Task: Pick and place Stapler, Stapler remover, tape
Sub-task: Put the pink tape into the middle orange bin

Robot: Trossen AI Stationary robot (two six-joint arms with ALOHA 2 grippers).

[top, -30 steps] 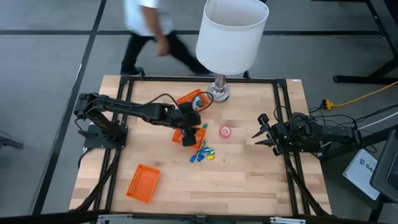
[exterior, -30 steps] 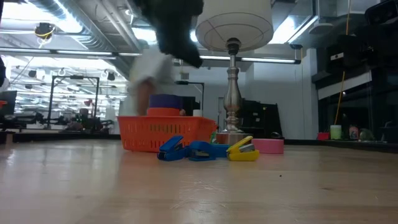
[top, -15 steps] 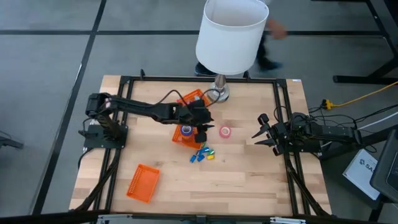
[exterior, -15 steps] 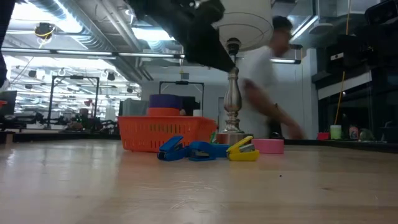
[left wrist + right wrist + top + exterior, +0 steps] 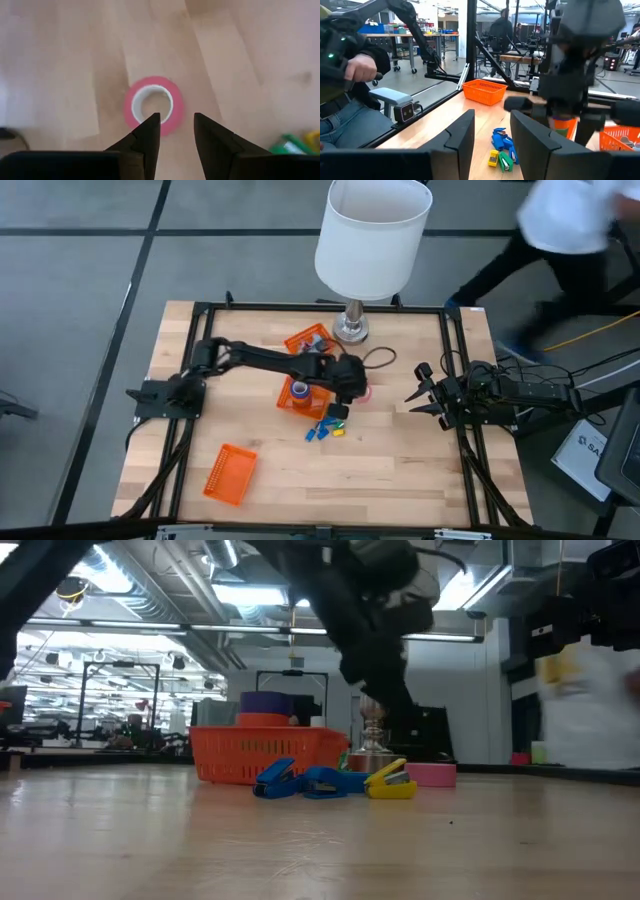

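A pink tape roll [image 5: 153,105] lies flat on the wooden table, partly hidden under my left gripper in the high view [image 5: 366,392]. My left gripper [image 5: 176,121] [image 5: 352,385] hangs open just above the roll's near rim, pointing slantwise down. An orange basket [image 5: 300,402] beside it holds a purple roll [image 5: 265,701] on an orange one. Small blue, yellow and green stapler-like pieces [image 5: 325,427] [image 5: 330,781] lie in a cluster on the table. My right gripper [image 5: 412,393] [image 5: 490,130] waits open at the table's right edge.
A lamp with a white shade [image 5: 372,225] stands on its base [image 5: 350,330] at the far edge. A second orange basket [image 5: 308,340] lies beside it, a third [image 5: 230,473] at the near left. A person [image 5: 560,230] passes beyond the far right corner.
My left gripper has left the orange basket, gone toward the table's right edge and sunk down over the pink tape roll, rolling at the wrist as it went. A person has walked behind the table from left to right.
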